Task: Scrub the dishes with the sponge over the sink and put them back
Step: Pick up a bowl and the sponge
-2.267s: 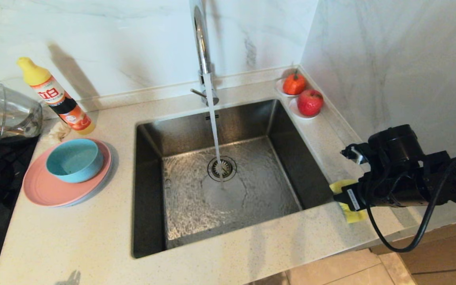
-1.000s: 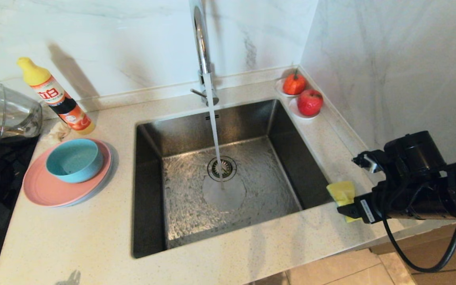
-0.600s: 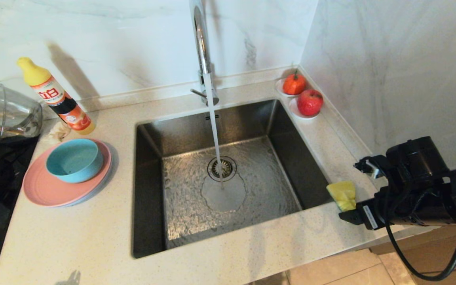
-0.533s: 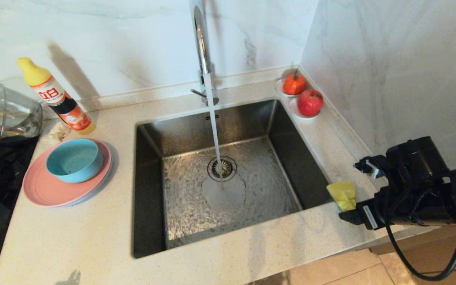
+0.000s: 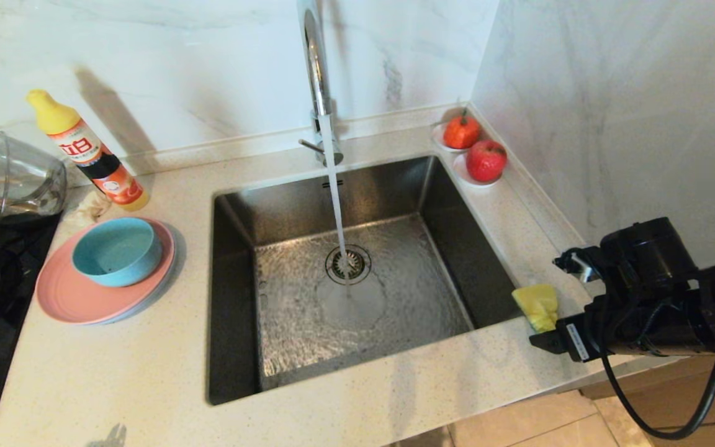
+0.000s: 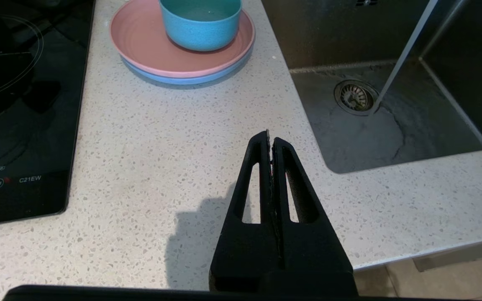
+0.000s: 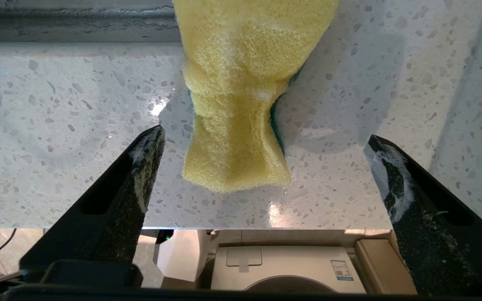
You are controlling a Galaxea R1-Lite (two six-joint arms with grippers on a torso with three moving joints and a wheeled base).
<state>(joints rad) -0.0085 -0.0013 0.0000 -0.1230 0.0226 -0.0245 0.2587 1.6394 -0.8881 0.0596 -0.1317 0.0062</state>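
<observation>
Sponge (image 7: 241, 96) lies free on the counter's right near corner, perhaps overhanging the sink (image 5: 233, 298); the wide-open right gripper (image 7: 262, 167) could nudge it in.

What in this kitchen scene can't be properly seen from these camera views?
- Grey-blue plate: only its rim shows in the head and left wrist views, under the flat pink plate.
- Utensils by the clear glass jug: cut off by the head view's edge.
- Yellow sponge: its green scouring layer faces the counter.
- Tall chrome faucet: top out of frame.
</observation>
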